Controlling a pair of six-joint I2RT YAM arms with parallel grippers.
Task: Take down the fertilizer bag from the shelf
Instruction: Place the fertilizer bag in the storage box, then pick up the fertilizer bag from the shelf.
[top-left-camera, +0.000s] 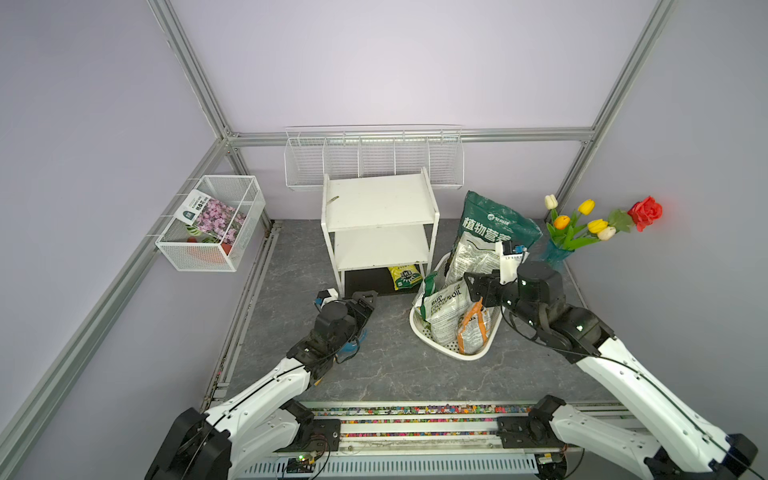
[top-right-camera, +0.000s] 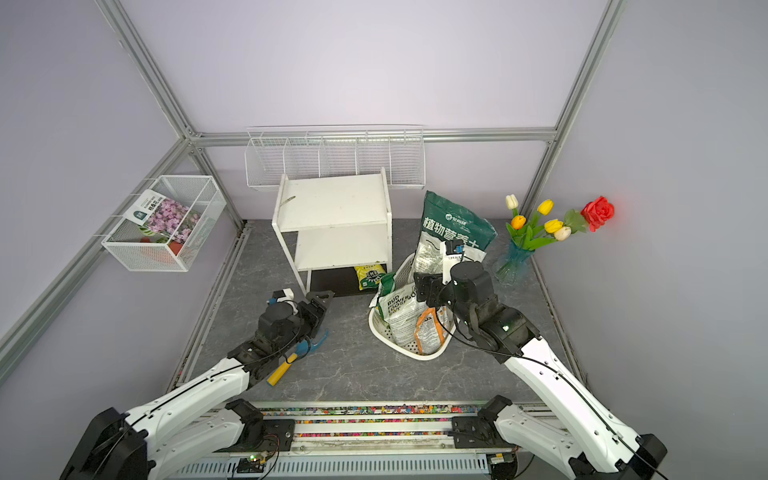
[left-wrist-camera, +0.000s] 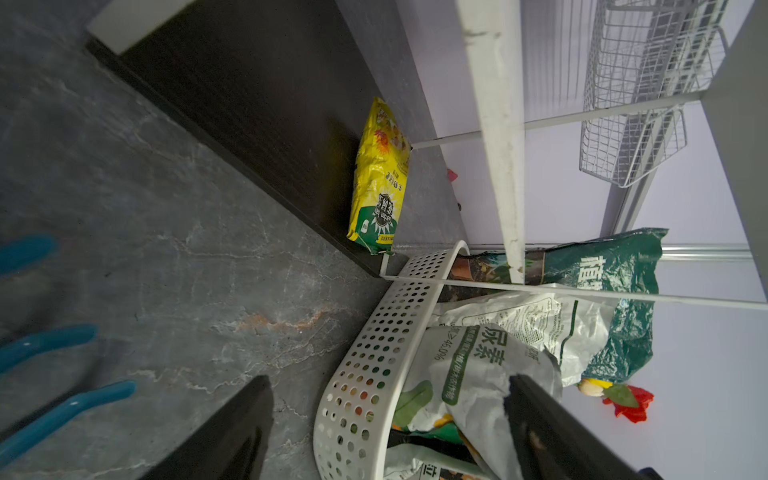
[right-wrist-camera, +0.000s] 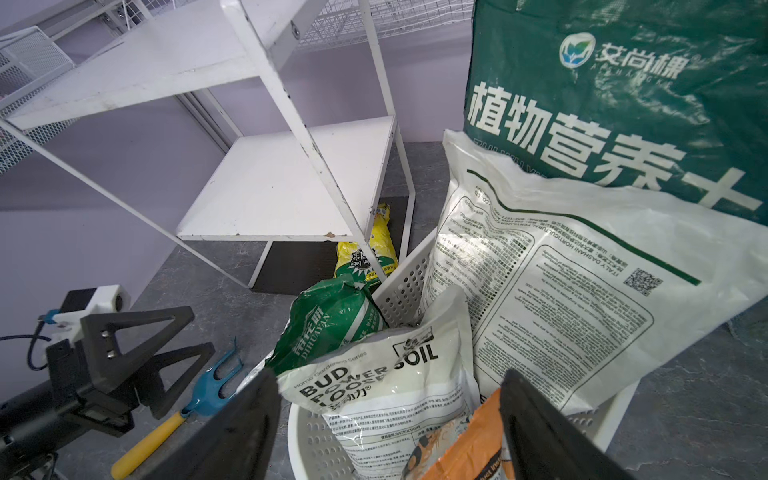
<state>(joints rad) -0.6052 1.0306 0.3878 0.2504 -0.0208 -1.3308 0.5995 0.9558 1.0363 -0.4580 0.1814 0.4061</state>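
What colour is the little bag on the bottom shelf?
The bag is yellow with green; clearest in left wrist view.

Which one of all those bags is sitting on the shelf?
The small yellow bag, on the shelf's dark bottom board. Every other bag is bunched in or beside the white perforated basket, off the shelf.

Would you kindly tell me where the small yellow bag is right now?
In both top views the yellow bag sits on the dark bottom board of the shelf, at its right front corner, next to the white perforated basket of bags.
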